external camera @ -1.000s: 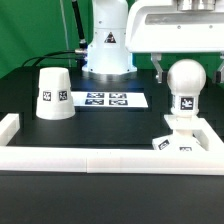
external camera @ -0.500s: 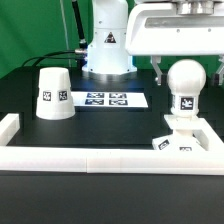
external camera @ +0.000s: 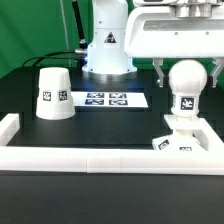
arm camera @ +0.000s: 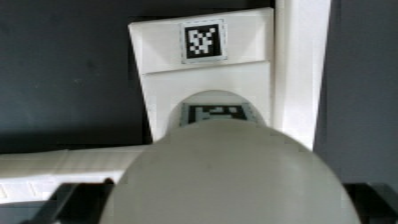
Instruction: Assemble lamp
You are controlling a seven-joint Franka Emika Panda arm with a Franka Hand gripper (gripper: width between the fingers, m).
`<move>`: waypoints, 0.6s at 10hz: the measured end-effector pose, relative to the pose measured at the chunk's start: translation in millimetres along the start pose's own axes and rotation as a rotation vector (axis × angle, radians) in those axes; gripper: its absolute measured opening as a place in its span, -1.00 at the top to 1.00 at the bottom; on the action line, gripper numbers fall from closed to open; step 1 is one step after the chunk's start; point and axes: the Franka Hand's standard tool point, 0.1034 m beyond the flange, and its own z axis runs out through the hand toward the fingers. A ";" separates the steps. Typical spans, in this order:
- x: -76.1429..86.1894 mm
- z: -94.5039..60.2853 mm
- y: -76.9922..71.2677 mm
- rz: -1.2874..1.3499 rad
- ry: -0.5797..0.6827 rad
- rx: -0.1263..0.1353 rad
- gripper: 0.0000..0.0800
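- The gripper (external camera: 187,72) hangs over the bulb (external camera: 187,82), with one finger on each side of the ball.
- The fingers (external camera: 162,70) stand wide apart. Compared with the frame a second ago they have drawn slightly in toward the ball.
- Whether the pads already touch the bulb cannot be told. In the exterior view only a thin sliver, if any, shows between finger and ball.
- In the wrist view the bulb's rounded top fills the near field, and dark finger parts show at either side of it.
- The bulb stands upright on its neck on the base (external camera: 178,140), a tag on the neck facing the camera. It has not moved since the earlier frames.
- The base lies flat directly under the bulb, just inside the corner made by the white rails (external camera: 100,158).
- The marker board (external camera: 105,99) lies flat well to the exterior view's left of the bulb, as before.
- The shade (external camera: 52,93) stands wide end down, farther from the bulb than the marker board, and is also unmoved.
- The arm's pedestal (external camera: 107,45) rises behind the marker board.
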 end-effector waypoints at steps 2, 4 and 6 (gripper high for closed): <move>0.0 0.1 -0.1 0.005 0.000 0.000 -0.44; 0.0 0.1 0.0 0.017 0.000 0.000 -0.44; -0.2 0.2 -0.4 0.121 -0.001 0.001 -0.44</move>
